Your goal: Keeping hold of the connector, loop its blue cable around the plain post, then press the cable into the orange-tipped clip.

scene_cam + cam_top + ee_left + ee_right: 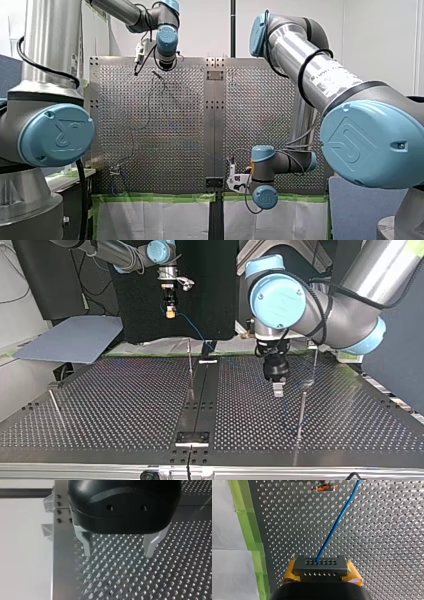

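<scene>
The connector [321,567], a grey block with rows of holes, sits pinched between the yellow pads [353,575] of my right gripper [321,572], held above the perforated table [387,542]. Its blue cable [337,522] runs ahead, passing beside the orange-tipped clip [323,488] without touching it. My left gripper [118,548] hovers over the table, metal fingers [86,543] spread, nothing between them.

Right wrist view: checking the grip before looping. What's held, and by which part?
My right claw grips the connector by its two short ends; the blue cable leaves its front. My left claw is open, empty.
</scene>
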{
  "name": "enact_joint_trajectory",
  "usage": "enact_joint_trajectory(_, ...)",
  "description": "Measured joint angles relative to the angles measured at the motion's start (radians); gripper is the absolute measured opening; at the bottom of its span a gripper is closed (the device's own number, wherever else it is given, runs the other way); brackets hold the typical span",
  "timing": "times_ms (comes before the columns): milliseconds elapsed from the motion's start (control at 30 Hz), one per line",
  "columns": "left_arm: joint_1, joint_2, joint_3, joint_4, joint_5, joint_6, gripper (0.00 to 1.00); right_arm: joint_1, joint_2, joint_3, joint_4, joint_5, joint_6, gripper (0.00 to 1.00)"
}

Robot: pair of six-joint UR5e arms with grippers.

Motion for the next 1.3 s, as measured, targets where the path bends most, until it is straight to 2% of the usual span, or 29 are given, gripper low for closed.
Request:
enact_joint_trajectory(233,-0.071,-0.038,0.002,0.040,-0.073,0.073,1.00,0.000,0.000,0.000,-0.003,-0.004,0.000,0.00)
enact_joint_trajectory(400,-0.088,-0.071,0.005,0.046,-0.110,0.118,1.00,0.000,0.000,0.000,0.000,-0.005,0.000,0.00)
enact_joint_trajectory(633,-0.077,-0.138,0.034,0.062,-0.118,0.154,1.00,0.002,0.000,0.000,0.001,-0.005,-0.001,0.00)
enact_joint_trajectory(967,-0.049,-0.172,0.055,0.082,-0.112,0.156,1.00,0.003,0.000,-0.003,-0.004,-0.005,0.000,0.00)
enact_joint_trajectory(1300,-0.022,-0.256,0.099,0.075,-0.110,0.159,1.00,0.004,0.000,-0.003,-0.008,-0.005,0.000,0.00)
